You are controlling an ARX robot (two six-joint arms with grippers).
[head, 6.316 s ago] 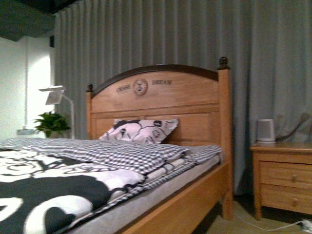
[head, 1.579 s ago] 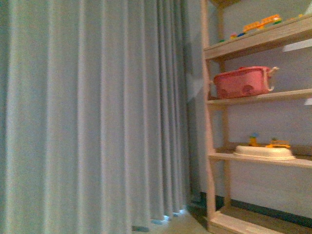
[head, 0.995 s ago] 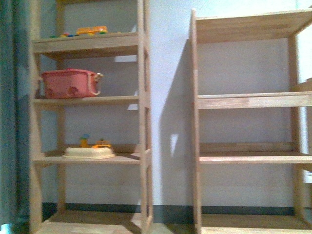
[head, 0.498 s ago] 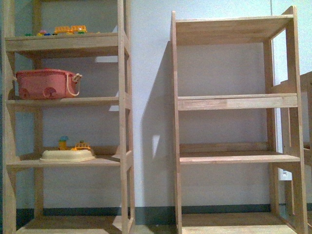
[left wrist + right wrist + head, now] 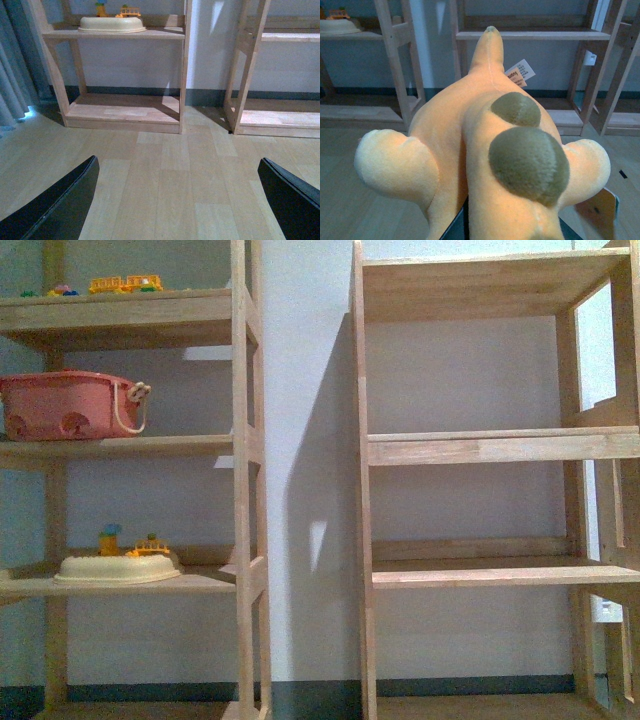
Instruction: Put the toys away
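The plush toy (image 5: 480, 150) fills the right wrist view: soft orange body, two olive-brown spots, rounded limbs to either side and a white label (image 5: 520, 73) near its far end. My right gripper (image 5: 461, 227) is shut on the toy and almost wholly hidden beneath it; only a dark sliver of it shows. My left gripper (image 5: 179, 200) is open above the pale wood floor, its black fingers (image 5: 70, 205) far apart with nothing between them. Neither arm appears in the front view.
Two wooden shelf units stand against the wall ahead. The left unit (image 5: 245, 440) carries small colourful toys on top, a pink basket (image 5: 70, 405) and a cream plastic toy (image 5: 118, 565). The right unit (image 5: 490, 445) faces me. A grey curtain (image 5: 12, 75) hangs left.
The front view has swung from the bed, past the curtain, to the shelf units. Over the last half second the shelves have grown larger and nearer.
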